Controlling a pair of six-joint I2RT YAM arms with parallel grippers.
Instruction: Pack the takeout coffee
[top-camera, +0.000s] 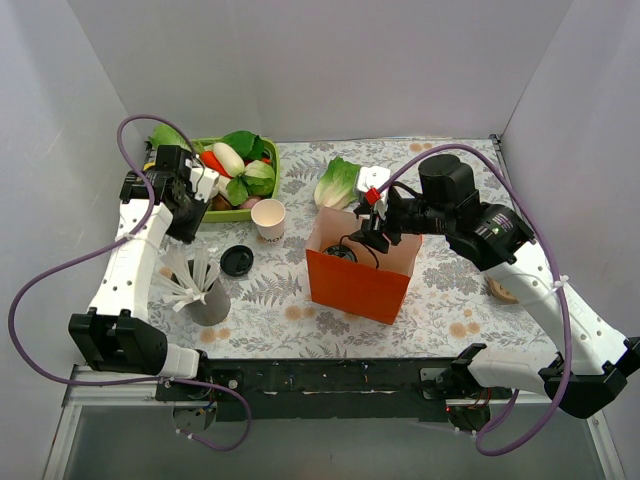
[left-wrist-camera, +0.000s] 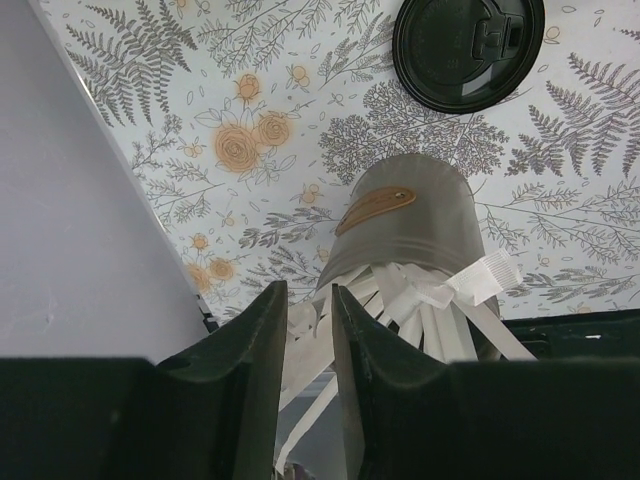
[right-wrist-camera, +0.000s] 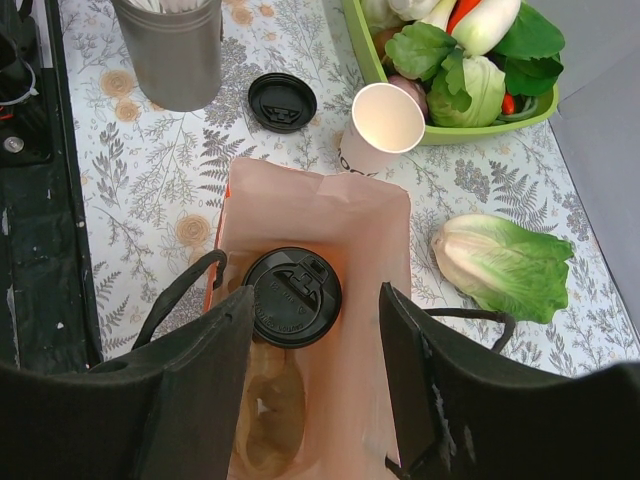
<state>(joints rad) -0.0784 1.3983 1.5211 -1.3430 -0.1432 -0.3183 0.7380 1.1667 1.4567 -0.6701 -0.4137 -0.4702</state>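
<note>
black-lidded takeout coffee (right-wrist-camera: 291, 296) in bag (right-wrist-camera: 372, 228), below right hand (right-wrist-camera: 314, 305)

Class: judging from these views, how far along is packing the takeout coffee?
Done: the takeout coffee stands inside the orange paper bag. In hand: nothing; the right gripper hangs open above the cup, not touching it. Left: probably putting a straw from the grey holder into the bag with the left gripper.

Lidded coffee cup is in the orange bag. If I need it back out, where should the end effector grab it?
Grip the lidded cup across its lid rim, straight down through the open top of the orange bag. It stands upright, only its lid shows, and the bag walls block every side.
</note>
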